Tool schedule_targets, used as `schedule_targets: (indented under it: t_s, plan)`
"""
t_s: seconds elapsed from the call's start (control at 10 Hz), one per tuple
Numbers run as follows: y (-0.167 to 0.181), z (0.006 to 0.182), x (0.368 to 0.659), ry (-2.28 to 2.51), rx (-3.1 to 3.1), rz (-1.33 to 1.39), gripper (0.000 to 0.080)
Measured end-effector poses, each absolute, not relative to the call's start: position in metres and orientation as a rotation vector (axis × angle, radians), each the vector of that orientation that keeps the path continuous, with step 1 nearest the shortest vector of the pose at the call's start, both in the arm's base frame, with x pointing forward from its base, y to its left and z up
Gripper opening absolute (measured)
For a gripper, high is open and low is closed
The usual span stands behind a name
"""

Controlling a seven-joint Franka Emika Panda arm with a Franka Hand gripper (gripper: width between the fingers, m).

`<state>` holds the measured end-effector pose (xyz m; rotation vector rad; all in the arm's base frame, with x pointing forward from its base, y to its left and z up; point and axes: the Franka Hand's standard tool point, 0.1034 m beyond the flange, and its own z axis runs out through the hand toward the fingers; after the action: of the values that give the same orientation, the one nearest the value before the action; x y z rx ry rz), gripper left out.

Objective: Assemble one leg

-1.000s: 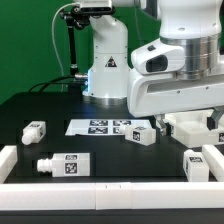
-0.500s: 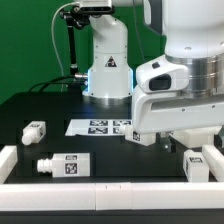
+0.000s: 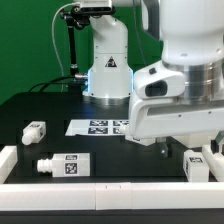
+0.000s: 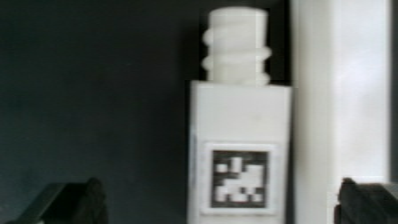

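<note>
My gripper (image 4: 219, 204) is wide open, one finger (image 4: 68, 205) either side of the leg (image 4: 238, 120), neither touching. I read that as straddling, so a squeeze lands on its flat sides. The leg lies flat, threaded peg (image 4: 237, 45) pointing away, well in front of the marker board (image 3: 98, 126) toward the exterior view's front right, with a white panel edge (image 4: 338, 100) just beside it.
</note>
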<state>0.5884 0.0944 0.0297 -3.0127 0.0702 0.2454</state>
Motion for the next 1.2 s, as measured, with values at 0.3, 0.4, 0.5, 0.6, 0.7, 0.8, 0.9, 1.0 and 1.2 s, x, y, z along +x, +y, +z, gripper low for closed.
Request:
schedule_targets:
  t_s: [0.3, 0.4, 0.5, 0.6, 0.7, 0.8, 0.9, 1.0, 1.2]
  plan:
    - [0.099, 0.024, 0.587, 0.075, -3.012, 0.254, 0.065]
    - [0.099, 0.024, 0.587, 0.07, -3.013, 0.253, 0.065]
    - [0.099, 0.024, 0.588, 0.07, -3.013, 0.248, 0.065]
    - [0.098, 0.024, 0.59, 0.065, -3.014, 0.226, 0.065]
    - [0.096, 0.024, 0.592, 0.043, -3.011, 0.213, 0.065]
    - [0.091, 0.023, 0.592, 0.039, -3.005, 0.208, 0.065]
    - [0.087, 0.019, 0.591, 0.045, -3.005, 0.205, 0.065]
    - [0.084, 0.015, 0.59, 0.051, -3.005, 0.208, 0.065]
    - [0.084, 0.014, 0.589, 0.051, -3.005, 0.21, 0.065]
